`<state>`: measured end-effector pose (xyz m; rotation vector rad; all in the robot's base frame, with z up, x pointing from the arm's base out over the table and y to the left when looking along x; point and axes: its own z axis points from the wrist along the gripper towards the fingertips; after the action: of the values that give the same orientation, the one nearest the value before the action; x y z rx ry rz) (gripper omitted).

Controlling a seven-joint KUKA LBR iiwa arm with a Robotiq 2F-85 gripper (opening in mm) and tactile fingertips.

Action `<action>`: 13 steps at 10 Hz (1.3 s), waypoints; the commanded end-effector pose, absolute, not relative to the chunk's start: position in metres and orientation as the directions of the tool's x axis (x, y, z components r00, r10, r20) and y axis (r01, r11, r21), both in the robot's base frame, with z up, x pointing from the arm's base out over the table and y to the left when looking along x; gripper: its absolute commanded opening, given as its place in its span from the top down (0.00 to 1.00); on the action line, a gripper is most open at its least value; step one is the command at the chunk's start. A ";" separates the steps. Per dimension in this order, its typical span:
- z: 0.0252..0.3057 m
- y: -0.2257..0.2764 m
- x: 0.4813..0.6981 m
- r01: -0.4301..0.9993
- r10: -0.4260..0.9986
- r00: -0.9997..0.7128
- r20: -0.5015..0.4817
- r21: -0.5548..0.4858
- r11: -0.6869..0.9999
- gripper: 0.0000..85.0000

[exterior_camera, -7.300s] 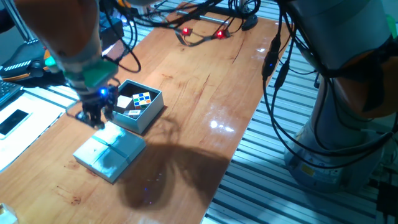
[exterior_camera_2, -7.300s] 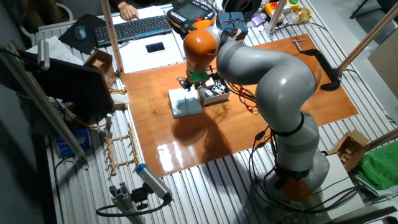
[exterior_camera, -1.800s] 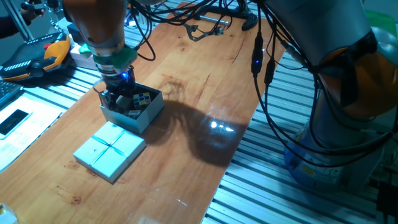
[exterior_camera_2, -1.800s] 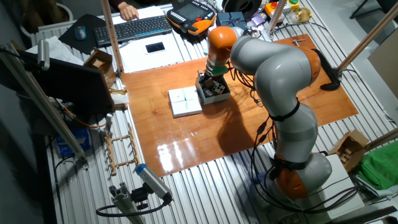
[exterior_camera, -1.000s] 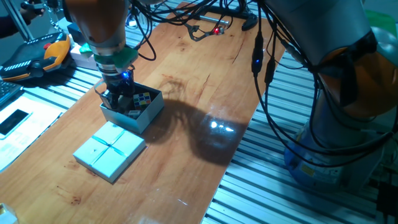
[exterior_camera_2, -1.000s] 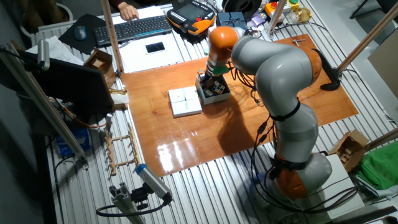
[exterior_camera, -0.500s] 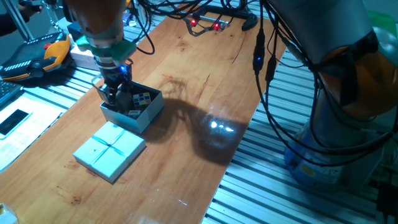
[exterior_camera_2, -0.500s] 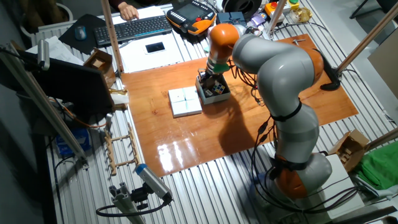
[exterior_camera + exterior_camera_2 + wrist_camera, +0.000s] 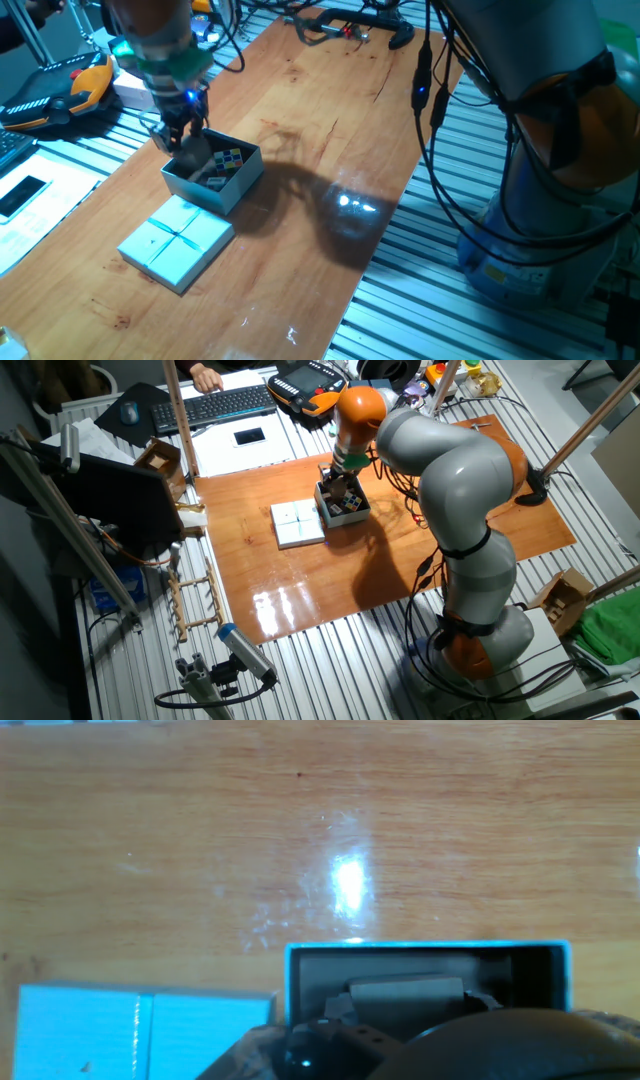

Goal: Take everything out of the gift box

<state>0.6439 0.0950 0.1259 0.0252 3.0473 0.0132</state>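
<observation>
Pale blue square cardboard gift box (image 9: 213,180) open on the orange-brown wooden surface (image 9: 300,130), its matching flat lid with ribbon cross (image 9: 177,243) lying just beside it, nearer the surface's edge. Black two-finger pincer (image 9: 183,140) poised above the box's far corner, fingertips near rim level. Closed on something: fingers well apart, with a dark blur between them. Inside the box, a multicoloured puzzle cube (image 9: 230,160) against the wall on the side away from the pincer; in the hand view, a greyish flat-topped block (image 9: 405,993) against the dark grey interior, partly masked by the hand's dark housing.

Contents likely light, rigid and small: hard plastic cube with smooth, somewhat slippery faces, best pinched across two opposite flat sides, not corners. Block probably stiff too, flat sides giving good purchase. Cardboard walls thin and easily dragged or tipped; descent best kept clear of the rim, lift straight up.
</observation>
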 end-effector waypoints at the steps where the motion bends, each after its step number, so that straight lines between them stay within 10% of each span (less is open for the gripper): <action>1: 0.133 0.093 0.642 0.016 0.017 -0.996 -0.089 0.009 1.000 0.99; 13: 0.154 0.018 0.627 0.067 0.065 -0.995 -0.075 -0.015 0.998 0.99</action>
<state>0.6275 0.0186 0.1540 0.1013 3.0651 -0.0234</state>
